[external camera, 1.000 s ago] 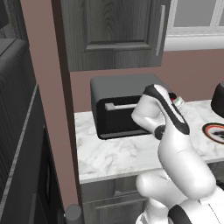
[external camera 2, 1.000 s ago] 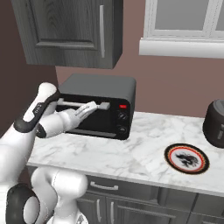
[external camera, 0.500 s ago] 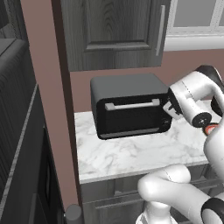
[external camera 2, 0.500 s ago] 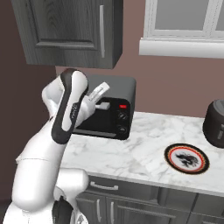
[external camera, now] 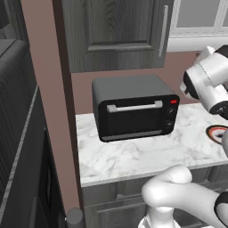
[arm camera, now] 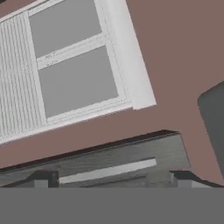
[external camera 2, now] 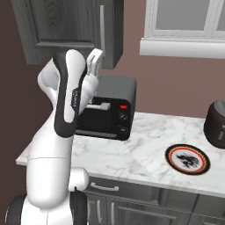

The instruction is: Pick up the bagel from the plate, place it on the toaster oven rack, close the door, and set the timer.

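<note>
**Arm raised, oven shut**

You see the white two-finger gripper (external camera 2: 93, 59) lifted high above the black toaster oven (external camera: 133, 113), jaws spread wide and empty. The black flap door (external camera: 135, 117) with its silver-grey bar handle (external camera: 133, 106) stands closed. The round orange-rimmed plate (external camera 2: 187, 159) lies on the white marble counter (external camera 2: 145, 149), well apart from the oven.

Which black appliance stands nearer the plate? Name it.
The round pot at the counter's right end; the oven sits farther left of the plate.
</note>
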Controlling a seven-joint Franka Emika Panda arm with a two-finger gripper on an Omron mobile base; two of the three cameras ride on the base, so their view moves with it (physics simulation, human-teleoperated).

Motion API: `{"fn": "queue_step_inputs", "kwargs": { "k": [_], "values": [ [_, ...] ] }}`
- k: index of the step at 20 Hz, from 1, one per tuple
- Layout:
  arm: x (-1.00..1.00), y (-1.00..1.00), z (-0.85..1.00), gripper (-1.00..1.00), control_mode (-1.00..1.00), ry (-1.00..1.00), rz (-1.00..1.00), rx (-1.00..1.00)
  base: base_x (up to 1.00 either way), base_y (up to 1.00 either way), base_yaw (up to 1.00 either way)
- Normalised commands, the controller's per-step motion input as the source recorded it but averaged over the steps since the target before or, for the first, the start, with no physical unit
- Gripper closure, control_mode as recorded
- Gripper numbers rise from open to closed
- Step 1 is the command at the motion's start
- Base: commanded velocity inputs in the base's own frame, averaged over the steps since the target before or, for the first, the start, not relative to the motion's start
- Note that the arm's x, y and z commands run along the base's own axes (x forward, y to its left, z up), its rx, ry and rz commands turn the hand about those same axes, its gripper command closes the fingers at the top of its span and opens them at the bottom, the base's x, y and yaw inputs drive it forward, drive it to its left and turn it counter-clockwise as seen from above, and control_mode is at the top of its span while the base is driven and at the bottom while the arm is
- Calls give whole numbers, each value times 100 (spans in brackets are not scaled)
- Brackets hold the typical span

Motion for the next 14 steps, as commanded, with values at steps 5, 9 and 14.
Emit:
{"fn": "queue_step_inputs", "kwargs": {
  "k": [5, 9, 14],
  "values": [
    [0, 10, 47, -100, -100, -50, 0, -67, 0, 0, 0],
    [0, 18, 4, -100, -100, -57, 0, -78, 0, 0, 0],
    [7, 23, -14, -100, -100, -47, -2, -87, 0, 0, 0]
  ]
}}
